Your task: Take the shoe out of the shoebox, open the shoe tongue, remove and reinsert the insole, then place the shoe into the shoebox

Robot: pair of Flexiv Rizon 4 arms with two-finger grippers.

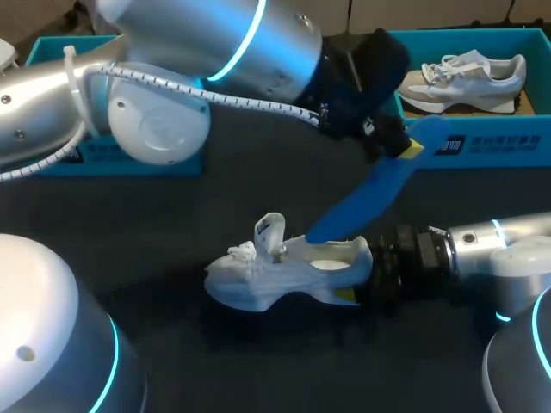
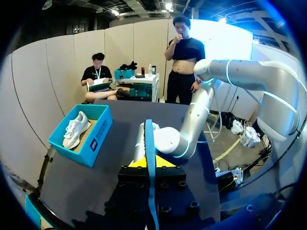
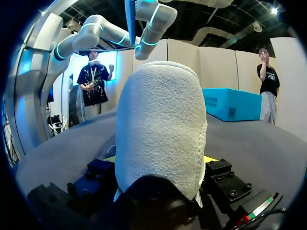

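The white shoe [image 1: 267, 280] lies on the table [image 1: 155, 224], its firm heel clamped by the right gripper [image 1: 360, 288]. The left gripper [image 1: 406, 146] pinches one end of the blue insole [image 1: 366, 200], which is probably light and floppy.

My left arm [image 1: 215, 43] reaches across, left gripper [image 1: 406, 148] pinching the insole [image 1: 362, 202]; right gripper [image 1: 360, 275] low, clamped on the shoe [image 1: 267, 280] heel.
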